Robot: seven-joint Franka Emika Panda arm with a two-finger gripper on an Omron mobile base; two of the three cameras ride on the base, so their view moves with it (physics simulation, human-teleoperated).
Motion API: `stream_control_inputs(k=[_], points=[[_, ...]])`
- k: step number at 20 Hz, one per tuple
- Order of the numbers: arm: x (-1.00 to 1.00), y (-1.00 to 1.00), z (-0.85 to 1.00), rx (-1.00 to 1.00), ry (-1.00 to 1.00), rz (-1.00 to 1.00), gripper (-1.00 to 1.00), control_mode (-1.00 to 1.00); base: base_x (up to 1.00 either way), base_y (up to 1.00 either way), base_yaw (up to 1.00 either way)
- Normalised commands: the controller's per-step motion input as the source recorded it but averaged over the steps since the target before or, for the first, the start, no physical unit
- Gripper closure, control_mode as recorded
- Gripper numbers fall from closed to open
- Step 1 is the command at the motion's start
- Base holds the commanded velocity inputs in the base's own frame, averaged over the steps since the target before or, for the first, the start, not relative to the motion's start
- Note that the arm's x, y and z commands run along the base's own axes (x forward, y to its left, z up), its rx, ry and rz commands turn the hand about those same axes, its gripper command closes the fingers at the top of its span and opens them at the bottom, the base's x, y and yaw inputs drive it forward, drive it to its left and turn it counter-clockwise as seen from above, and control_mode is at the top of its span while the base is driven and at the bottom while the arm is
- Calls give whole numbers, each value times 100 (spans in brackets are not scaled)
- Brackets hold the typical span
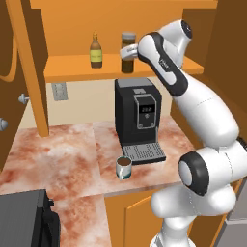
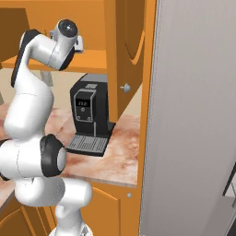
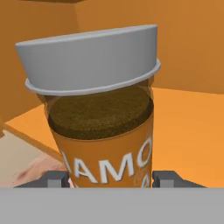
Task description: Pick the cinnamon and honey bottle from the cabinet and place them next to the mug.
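On the cinnamon [image 3: 103, 131] jar, close in front of me in the hand view, I can read part of the label in white capitals: "AMO", cut off at both ends near the bottom of the frame. The coffee machine [image 1: 137, 118] has a small lit display at the middle of the left base view, but I cannot make out its digits.

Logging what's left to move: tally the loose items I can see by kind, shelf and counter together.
Jars: 1, the cinnamon on the cabinet shelf, jaws either side of it
Bottles: 1, the honey bottle on the same shelf
Mugs: 1, the mug on the counter
Total: 3
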Motion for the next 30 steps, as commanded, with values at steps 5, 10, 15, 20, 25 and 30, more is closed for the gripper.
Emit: stream_control_inputs(k=[5, 10, 15, 20, 25, 30], points=[[-95, -3, -8, 0, -6, 0, 100, -100, 0, 0, 0], [-93, -9, -28, 0, -2, 0, 100, -100, 0, 0, 0], [-79, -16, -56, 0, -5, 0, 100, -100, 0, 0, 0], [-79, -17, -66, 0, -2, 1, 100, -100, 0, 0, 0], [-66, -15, -70, 0, -1, 1, 100, -100, 0, 0, 0], [-29, -12, -66, 0, 0, 3, 100, -100, 0, 0, 0]])
